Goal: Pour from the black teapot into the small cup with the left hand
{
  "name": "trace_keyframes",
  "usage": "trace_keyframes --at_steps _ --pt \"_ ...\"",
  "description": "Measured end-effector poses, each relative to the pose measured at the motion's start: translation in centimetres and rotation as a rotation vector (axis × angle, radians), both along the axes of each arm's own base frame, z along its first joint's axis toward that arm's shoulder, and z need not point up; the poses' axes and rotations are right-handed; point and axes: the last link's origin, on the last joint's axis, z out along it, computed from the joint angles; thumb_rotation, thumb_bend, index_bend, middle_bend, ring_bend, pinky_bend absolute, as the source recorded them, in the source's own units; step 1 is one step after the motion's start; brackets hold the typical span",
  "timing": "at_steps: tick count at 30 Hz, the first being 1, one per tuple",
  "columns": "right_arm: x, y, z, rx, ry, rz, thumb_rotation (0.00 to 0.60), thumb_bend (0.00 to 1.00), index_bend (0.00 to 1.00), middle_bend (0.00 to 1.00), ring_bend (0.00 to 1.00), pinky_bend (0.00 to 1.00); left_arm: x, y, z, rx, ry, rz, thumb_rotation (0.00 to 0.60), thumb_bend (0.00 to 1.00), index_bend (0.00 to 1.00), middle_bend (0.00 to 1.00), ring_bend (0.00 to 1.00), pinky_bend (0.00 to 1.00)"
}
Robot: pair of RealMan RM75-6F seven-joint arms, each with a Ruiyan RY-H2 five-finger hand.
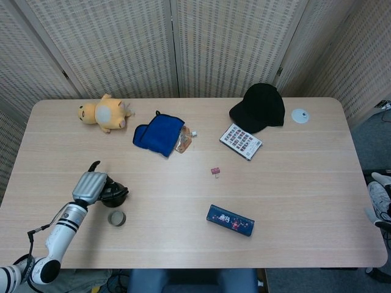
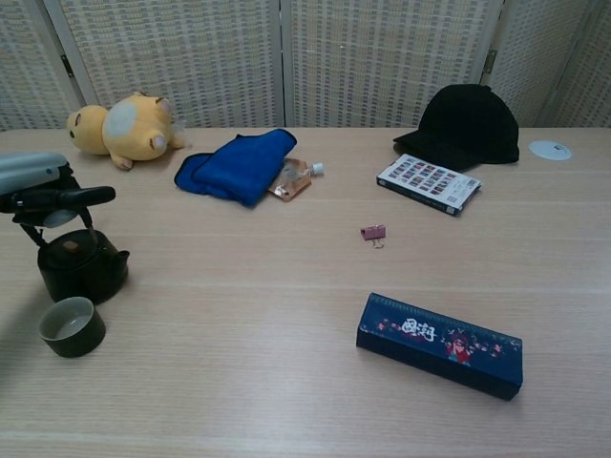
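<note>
Found readable marks only on the dark blue box point(image 2: 440, 343): white stylised characters printed on its front face, too small to make out for certain. Rows of small print on the flat card point(image 2: 429, 182), illegible

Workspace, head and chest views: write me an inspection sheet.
Surface: wooden table, dry.
Job's things: black teapot upright beside small cup.
Clutter: plush toy, blue cloth, pouch, black cap, card box, binder clip, dark blue box, white disc.
Robot hands: left robot hand at the teapot's handle; right barely visible.
Cables: one along left forearm.
Surroundings: woven screens.
</note>
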Motion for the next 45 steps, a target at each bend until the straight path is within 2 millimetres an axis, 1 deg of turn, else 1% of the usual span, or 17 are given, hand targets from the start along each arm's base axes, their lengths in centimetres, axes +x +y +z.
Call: trace_keyframes --at_steps 6,13,15,17,18,20,22,23,24,27,30,35,37,40,42,45 --pt "0.0 -0.1 0.1 -0.003 -0.002 -0.001 0.6 0.16 0.24 0.28 0.17 0.17 -0.1 0.7 0.5 0.031 -0.031 0.012 0.017 0.11 0.92 0.97 0.9 0.0" --pt "-0.1 -0.1 0.0 -0.003 -0.006 0.003 0.6 0.16 0.24 0.28 0.17 0.17 0.1 1.2 1.6 0.067 -0.049 0.023 0.019 0.11 0.95 1.0 0.92 0.0" --pt "-0.1 -0.1 0.0 -0.004 -0.008 0.005 0.6 0.16 0.24 0.28 0.17 0.17 0.2 1.3 1.9 0.083 -0.053 0.022 0.045 0.11 0.96 1.0 0.93 0.0" --pt "-0.1 0.0 0.0 -0.005 -0.008 0.006 0.6 0.16 0.24 0.28 0.17 0.17 0.2 1.4 2.2 0.107 -0.056 0.022 0.083 0.11 0.98 1.0 0.94 0.0" --pt "-0.1 0.0 0.0 -0.005 -0.009 0.006 0.6 0.16 0.24 0.28 0.17 0.17 0.3 1.4 2.4 0.119 -0.057 0.022 0.088 0.11 0.99 1.0 0.95 0.0" --pt "-0.1 0.0 0.0 -0.007 -0.009 0.008 0.6 0.16 0.24 0.28 0.17 0.17 0.4 1.5 2.8 0.152 -0.058 0.019 0.094 0.15 1.0 1.0 0.96 0.0" --pt "-0.1 0.1 0.0 -0.008 -0.01 0.009 0.6 0.16 0.24 0.28 0.17 0.17 0.5 1.6 3.2 0.187 -0.055 0.013 0.135 0.18 1.0 1.0 0.97 0.01" --pt "-0.1 0.2 0.0 -0.009 -0.01 0.009 0.6 0.16 0.24 0.28 0.17 0.17 0.5 1.6 3.3 0.201 -0.053 0.011 0.167 0.2 1.0 1.0 0.98 0.03" --pt "-0.1 0.2 0.0 -0.009 -0.01 0.009 0.6 0.16 0.24 0.28 0.17 0.17 0.5 1.6 3.4 0.215 -0.051 0.008 0.184 0.2 1.0 1.0 0.98 0.05" --pt "-0.1 0.3 0.0 -0.011 -0.011 0.009 0.6 0.16 0.24 0.28 0.17 0.17 0.6 1.6 3.8 0.253 -0.046 0.002 0.184 0.23 1.0 1.0 0.99 0.08" --pt "-0.1 0.3 0.0 -0.012 -0.012 0.009 0.6 0.16 0.24 0.28 0.17 0.17 0.6 1.7 4.0 0.277 -0.039 -0.001 0.199 0.27 1.0 1.0 0.99 0.1" --pt "0.0 0.4 0.0 -0.013 -0.012 0.011 0.6 0.16 0.24 0.28 0.17 0.17 0.7 1.8 4.3 0.32 -0.043 -0.006 0.178 0.32 1.0 1.0 1.0 0.19" --pt "0.0 0.4 0.0 -0.013 -0.012 0.012 0.6 0.16 0.24 0.28 0.17 0.17 0.6 1.8 4.3 0.327 -0.043 -0.006 0.171 0.33 1.0 1.0 1.0 0.2" --pt "0.0 0.4 0.0 -0.013 -0.012 0.011 0.6 0.16 0.24 0.28 0.17 0.17 0.6 1.7 4.5 0.328 -0.041 -0.009 0.194 0.37 1.0 1.0 1.0 0.21" --pt "0.0 0.4 0.0 -0.012 -0.013 0.01 0.6 0.16 0.24 0.28 0.17 0.17 0.6 1.6 4.5 0.327 -0.042 -0.012 0.199 0.39 1.0 1.0 1.0 0.21" --pt "0.0 0.4 -0.1 -0.009 -0.014 0.011 0.6 0.16 0.24 0.28 0.17 0.17 0.6 1.4 4.5 0.319 -0.043 -0.019 0.234 0.4 1.0 1.0 1.0 0.22"
